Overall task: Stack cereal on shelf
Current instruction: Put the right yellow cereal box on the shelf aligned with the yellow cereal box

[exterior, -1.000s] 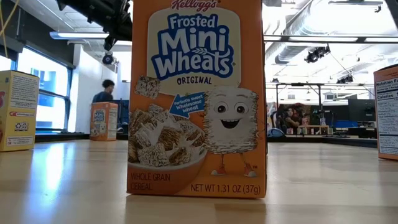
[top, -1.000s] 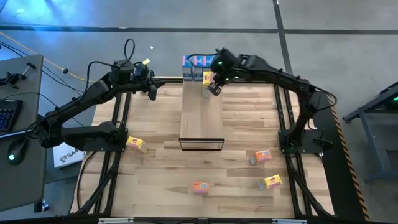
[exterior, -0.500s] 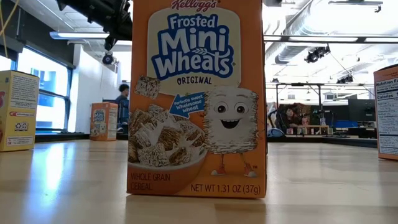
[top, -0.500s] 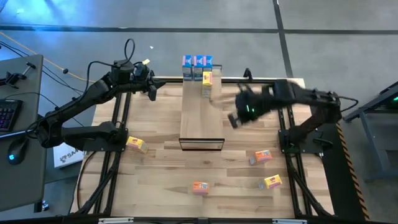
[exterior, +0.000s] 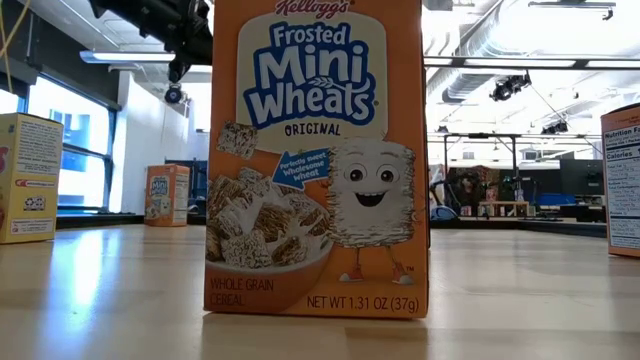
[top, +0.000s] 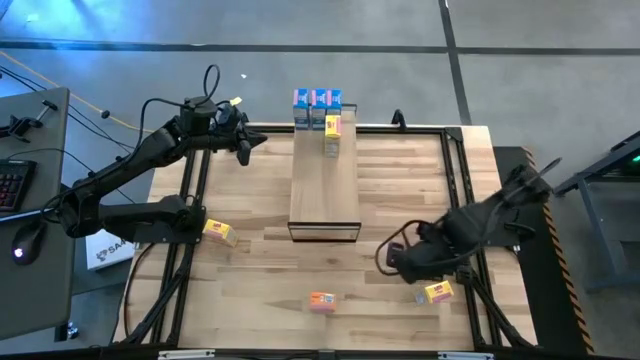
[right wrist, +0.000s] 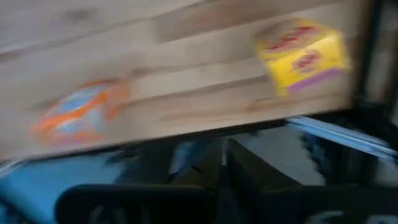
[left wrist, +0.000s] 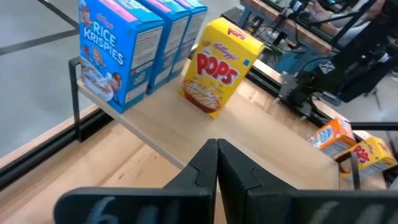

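Slatted wooden tabletop (top: 250,290) inside a dark frame (top: 465,190). Beside it on the left, a grey desk (top: 40,120) bearing a keyboard (top: 10,185) and mouse (top: 25,243). Yellow cable (top: 60,85) across grey floor (top: 540,60).

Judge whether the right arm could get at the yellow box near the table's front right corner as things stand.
Probably yes. The right gripper hangs beside the yellow box, carrying nothing. One orange box lies close by under the gripper, and the other lies well off to the side.
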